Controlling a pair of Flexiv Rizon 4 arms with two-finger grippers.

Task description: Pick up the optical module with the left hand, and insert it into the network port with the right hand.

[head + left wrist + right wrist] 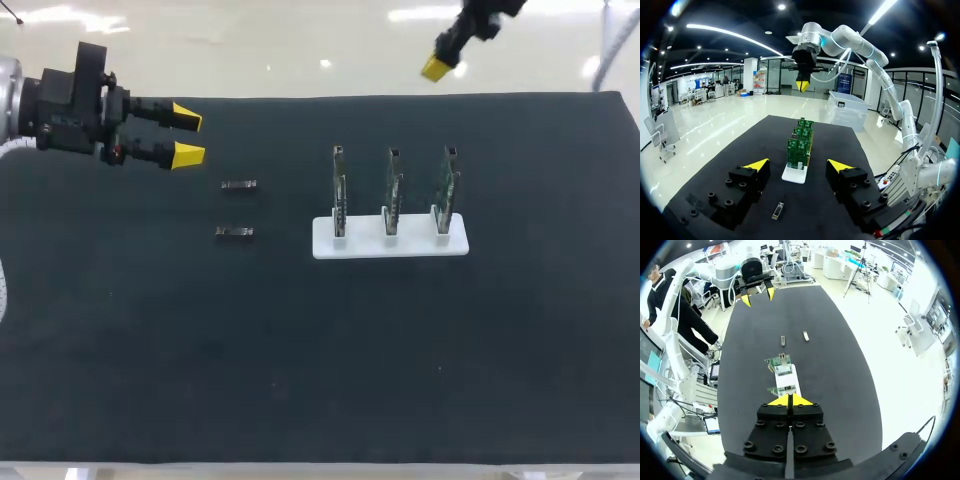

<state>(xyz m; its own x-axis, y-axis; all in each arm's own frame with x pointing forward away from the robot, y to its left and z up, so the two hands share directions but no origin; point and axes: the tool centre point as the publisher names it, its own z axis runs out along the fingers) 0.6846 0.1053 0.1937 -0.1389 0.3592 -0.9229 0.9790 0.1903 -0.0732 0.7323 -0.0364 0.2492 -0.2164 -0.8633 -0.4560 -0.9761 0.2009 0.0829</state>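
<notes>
Black cloth covers the table (300, 380). On it, right of centre, a white stand (390, 243) carries three upright circuit boards (393, 190) in a row. Two modules lie flat on the cloth to the left of the stand, clear of it and of each other: the rear module (238, 185) level with the boards, the front module (234, 232) level with the stand's base. Further left of the stand than both modules, the left gripper (187, 136) hangs above the cloth pointing toward the stand, fingers spread wide with nothing between them. High behind the stand, the right gripper (436, 67) has its fingertips pressed together, empty. Neither module is touched
</notes>
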